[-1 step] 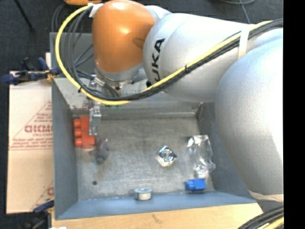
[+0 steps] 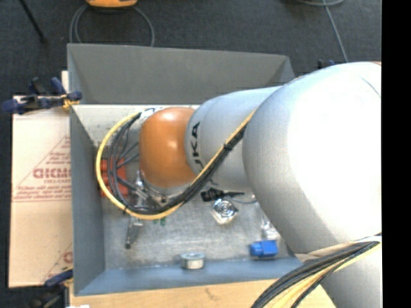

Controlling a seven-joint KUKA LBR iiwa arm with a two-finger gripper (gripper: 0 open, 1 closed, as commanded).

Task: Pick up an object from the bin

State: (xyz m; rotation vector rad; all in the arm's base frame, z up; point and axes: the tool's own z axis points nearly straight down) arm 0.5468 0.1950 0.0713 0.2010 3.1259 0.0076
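My gripper (image 2: pixel 132 235) reaches down below the orange wrist cover into the front left part of the bin, its tip close to the bare floor. To its right lies a small shiny metal piece (image 2: pixel 223 211) with a black part (image 2: pixel 212 194) just behind it. A round silver cap-like thing (image 2: pixel 192 260) rests by the front wall. An orange-red thing (image 2: pixel 104 174) lies against the left wall, mostly hidden by the cables. Nothing shows in the gripper.
A blue block-shaped thing (image 2: pixel 264 249) with a pale piece (image 2: pixel 268 231) behind it sits at the front right, next to the arm. The arm and its cover hide the middle and the right of the bin. The left wall stands close to the gripper.
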